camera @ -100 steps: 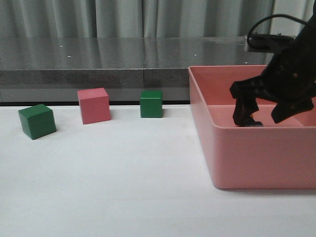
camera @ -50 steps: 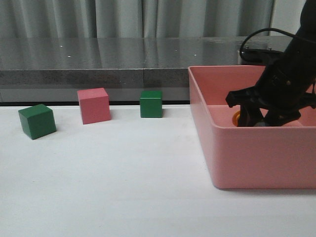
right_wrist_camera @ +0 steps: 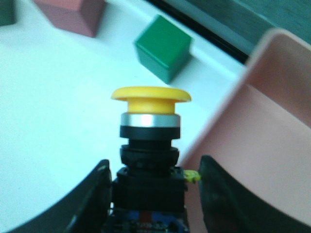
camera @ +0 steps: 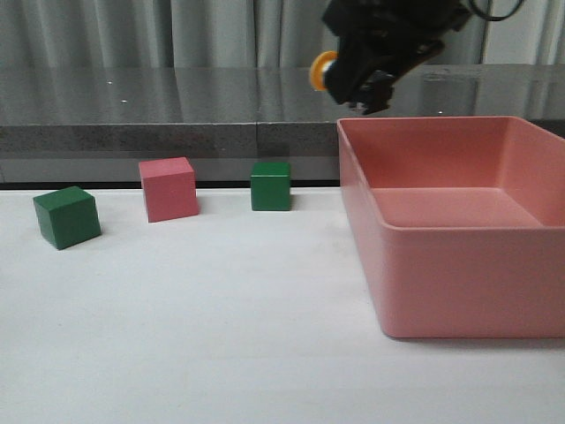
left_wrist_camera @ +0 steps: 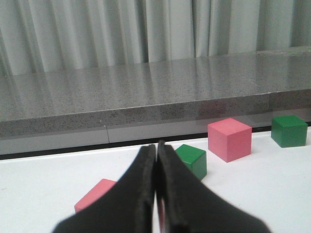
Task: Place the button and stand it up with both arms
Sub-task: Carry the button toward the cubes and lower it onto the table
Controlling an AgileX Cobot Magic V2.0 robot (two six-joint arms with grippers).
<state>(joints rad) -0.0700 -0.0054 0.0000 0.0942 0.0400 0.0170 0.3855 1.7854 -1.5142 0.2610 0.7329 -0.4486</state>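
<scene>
The button [camera: 322, 71], with a yellow-orange mushroom cap, a black collar and a blue block, is held high in the air over the near-left corner of the pink bin [camera: 441, 274]. My right gripper [camera: 346, 81] is shut on it. In the right wrist view the button [right_wrist_camera: 150, 131] stands cap outward between the fingers [right_wrist_camera: 95, 199] of my right gripper [right_wrist_camera: 154, 187], gripped low on its block. My left gripper [left_wrist_camera: 156, 151] is shut and empty, high over the white table; it is out of the front view.
On the white table stand a green cube [camera: 66, 216], a pink cube [camera: 168, 188] and a second green cube [camera: 270, 185]. The left wrist view shows a further pink cube [left_wrist_camera: 95, 194] close to the fingers. A grey ledge [camera: 177, 106] runs along the back.
My right gripper closed on the button inside the bin, then rose out of it and moved up and left with the button in it.
</scene>
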